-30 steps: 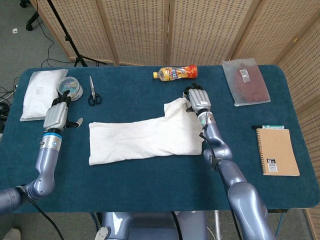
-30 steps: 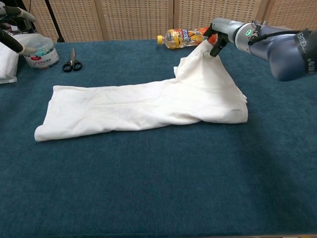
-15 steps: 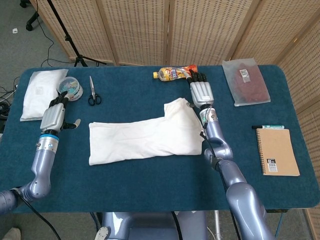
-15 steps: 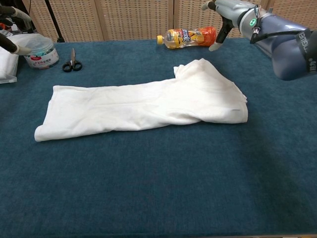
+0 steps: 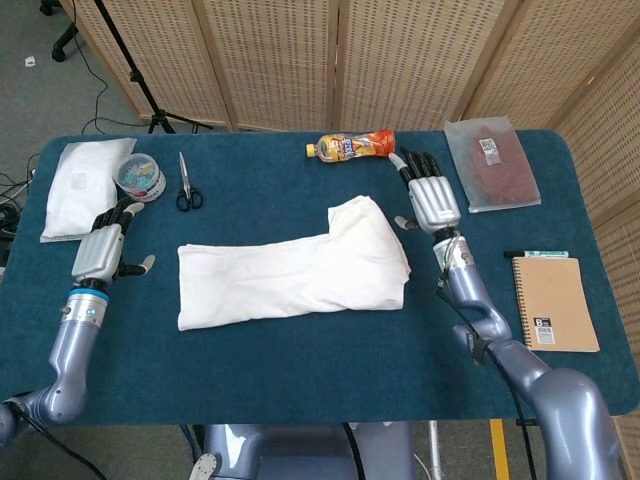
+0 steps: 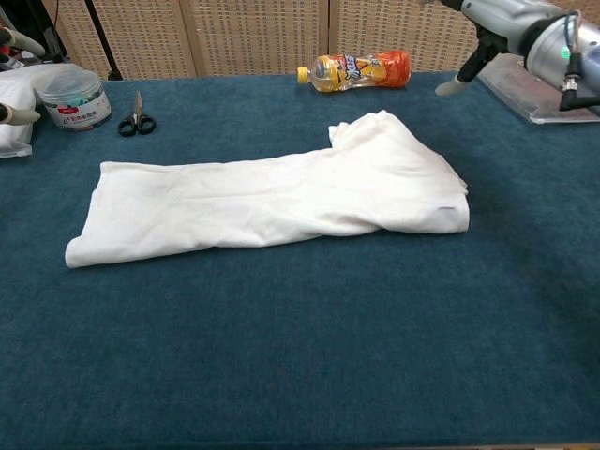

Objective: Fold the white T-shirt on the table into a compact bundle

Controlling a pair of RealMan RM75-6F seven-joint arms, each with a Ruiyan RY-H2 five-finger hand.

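Observation:
The white T-shirt (image 5: pixel 292 266) (image 6: pixel 272 194) lies on the blue table as a long folded band, its right end doubled over into a thicker hump. My right hand (image 5: pixel 432 196) (image 6: pixel 506 28) hovers to the right of that hump, fingers spread, holding nothing and clear of the cloth. To the left of the shirt's left end, my left hand (image 5: pixel 101 248) is raised, also holding nothing; in the chest view only its fingertips (image 6: pixel 13 42) show at the left edge.
An orange drink bottle (image 5: pixel 351 145) lies at the back centre. Black scissors (image 5: pixel 187 184), a round tub (image 5: pixel 140 176) and a white pouch (image 5: pixel 79 186) sit back left. A clear packet (image 5: pixel 491 161) and a notebook (image 5: pixel 554 302) with a pen (image 5: pixel 538 254) lie at right.
My right hand let go of the shirt's lifted right end, which dropped flat, and moved right, away from the cloth. My left hand drifted left and toward the table's front edge.

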